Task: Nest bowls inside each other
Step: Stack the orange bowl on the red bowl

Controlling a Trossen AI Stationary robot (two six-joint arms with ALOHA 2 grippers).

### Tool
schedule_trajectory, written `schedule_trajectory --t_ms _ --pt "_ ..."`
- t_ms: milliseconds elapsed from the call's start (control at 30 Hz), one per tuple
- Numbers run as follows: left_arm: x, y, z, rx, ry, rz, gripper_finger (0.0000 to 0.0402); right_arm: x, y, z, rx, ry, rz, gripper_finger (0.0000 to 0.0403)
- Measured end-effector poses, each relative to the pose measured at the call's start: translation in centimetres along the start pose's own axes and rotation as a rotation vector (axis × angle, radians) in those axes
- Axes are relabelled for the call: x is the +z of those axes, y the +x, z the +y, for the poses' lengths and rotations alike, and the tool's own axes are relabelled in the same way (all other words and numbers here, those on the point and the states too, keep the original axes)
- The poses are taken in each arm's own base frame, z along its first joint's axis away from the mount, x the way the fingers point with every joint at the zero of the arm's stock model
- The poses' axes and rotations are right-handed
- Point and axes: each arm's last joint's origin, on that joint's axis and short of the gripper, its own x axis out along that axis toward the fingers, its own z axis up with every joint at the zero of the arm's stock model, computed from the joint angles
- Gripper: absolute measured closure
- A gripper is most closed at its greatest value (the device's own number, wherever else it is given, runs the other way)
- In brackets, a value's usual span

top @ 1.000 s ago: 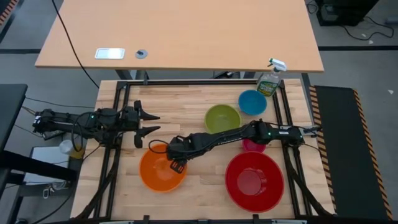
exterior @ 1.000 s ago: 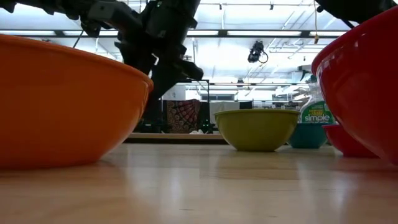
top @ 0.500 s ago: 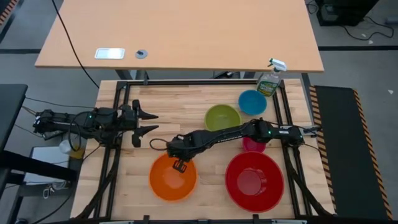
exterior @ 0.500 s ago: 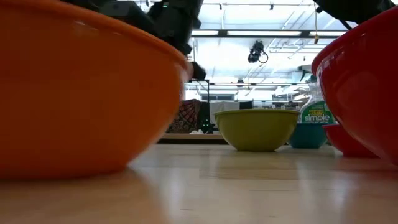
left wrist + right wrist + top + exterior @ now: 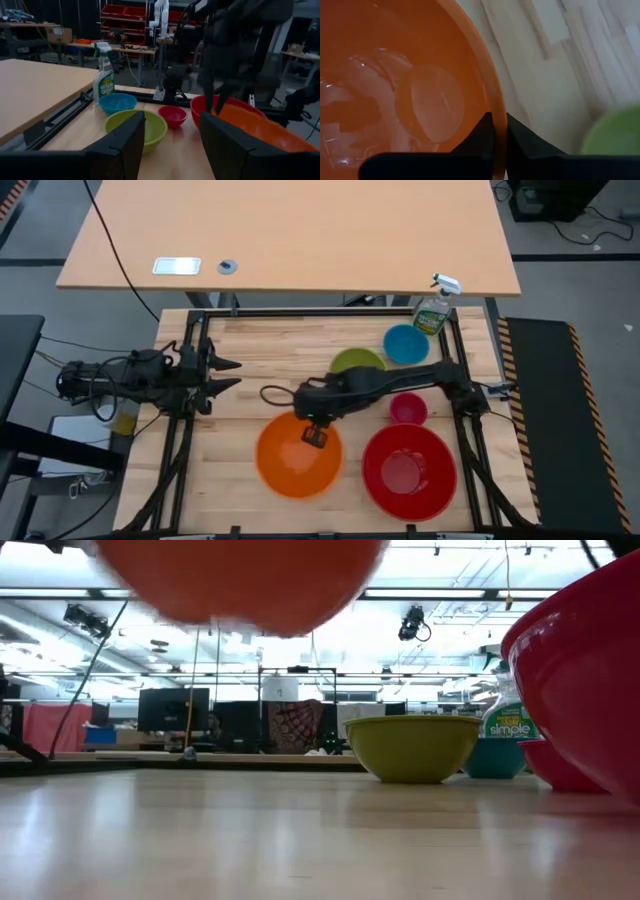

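1. The step in hand is carrying the round orange plastic bowl. The right pincer is clamped on its rim, one finger inside and one outside, as the right wrist view shows. In the low view the bowl hangs in the air, clear of the wooden bench.
2. The bowl sits near the front of the bench, just beside the large round red plastic bowl, which stands empty.
3. Next, I judge, the orange bowl must travel sideways over the red one, come down centred and level, and only then be let go.
4. The lime green plastic bowl, blue plastic bowl and small magenta-pink plastic bowl wait un-nested behind.
5. The left pincer waits at the bench's left edge, fingers spread, holding nothing.
6. Hidden: the right arm covers part of the green bowl from above; the low view cuts off the orange bowl's top and most of the red one.
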Motion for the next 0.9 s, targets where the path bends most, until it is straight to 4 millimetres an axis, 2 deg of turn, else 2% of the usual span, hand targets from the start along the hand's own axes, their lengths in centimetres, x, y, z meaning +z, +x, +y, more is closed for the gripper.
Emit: schedule_trajectory --t_ms 200,300,400,533,633,800,900 --pt "-0.4 0.1 0.0 0.004 -0.01 0.042 0.0209 -4.6 -6.6 1.4 0.0 -0.136 0.07 0.0375" --pt "-0.5 0.0 0.0 0.005 -0.01 0.051 0.0209 -6.8 -8.3 2.3 -0.006 -0.156 0.082 0.0374" --pt "-0.5 0.0 0.0 0.006 -0.011 0.052 0.0209 -8.5 -9.3 2.6 -0.011 -0.127 0.082 0.0373" --pt "-0.5 0.0 0.0 0.006 -0.021 0.056 0.0209 -11.3 -9.7 1.7 -0.078 -0.084 0.106 0.0373" --pt "-0.7 0.0 0.1 0.008 -0.029 0.071 0.0209 -13.7 -9.1 0.2 -0.135 -0.023 0.165 0.0373" --pt "-0.8 0.0 0.1 0.01 -0.03 0.082 0.0209 -17.5 -10.2 -3.4 -0.178 0.131 0.17 0.0372" --pt "-0.8 0.0 0.1 0.01 -0.03 0.082 0.0209 -19.6 -9.6 -4.7 -0.17 0.197 0.174 0.0372"
